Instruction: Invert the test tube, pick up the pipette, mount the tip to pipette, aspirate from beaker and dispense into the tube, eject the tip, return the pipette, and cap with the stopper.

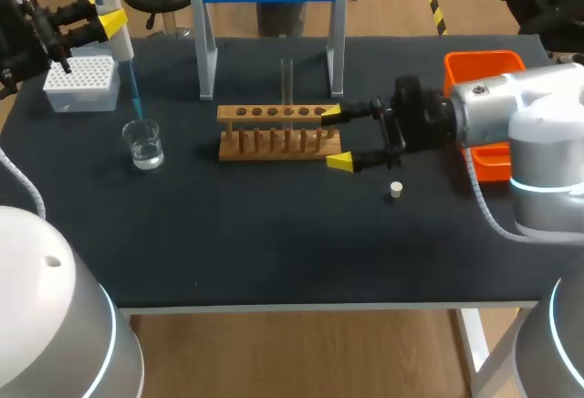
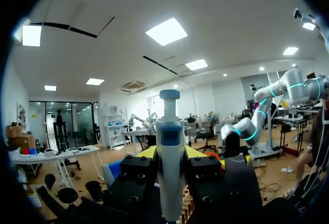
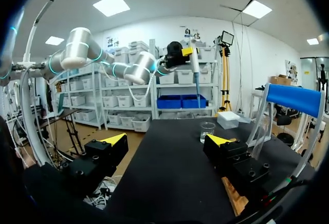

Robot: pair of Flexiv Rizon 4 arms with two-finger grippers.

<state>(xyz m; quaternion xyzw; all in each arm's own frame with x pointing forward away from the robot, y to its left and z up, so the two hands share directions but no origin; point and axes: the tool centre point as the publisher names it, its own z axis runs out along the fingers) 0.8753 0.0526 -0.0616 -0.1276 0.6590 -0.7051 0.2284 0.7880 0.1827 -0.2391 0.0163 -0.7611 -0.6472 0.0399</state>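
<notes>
The pipette (image 2: 169, 152) — upright, clenched in the left fingers (image 1: 114, 24) — hangs its tip at the beaker's (image 1: 144, 142) twelve o'clock; right fingers (image 1: 336, 138) released.

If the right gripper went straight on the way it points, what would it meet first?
Most likely the end of the brown wooden test tube rack, just ahead of the open right gripper; height unclear.

Left pincer (image 1: 108, 22) holding pipette (image 1: 119, 40) over beaker (image 1: 144, 143), right pincer (image 1: 335, 138) spread wide beside rack (image 1: 278, 131)

Lab bench: pipette (image 1: 117, 28), tip box (image 1: 82, 82), beaker (image 1: 144, 144), wooden tube rack (image 1: 278, 131) on dark table (image 1: 274, 243).
</notes>
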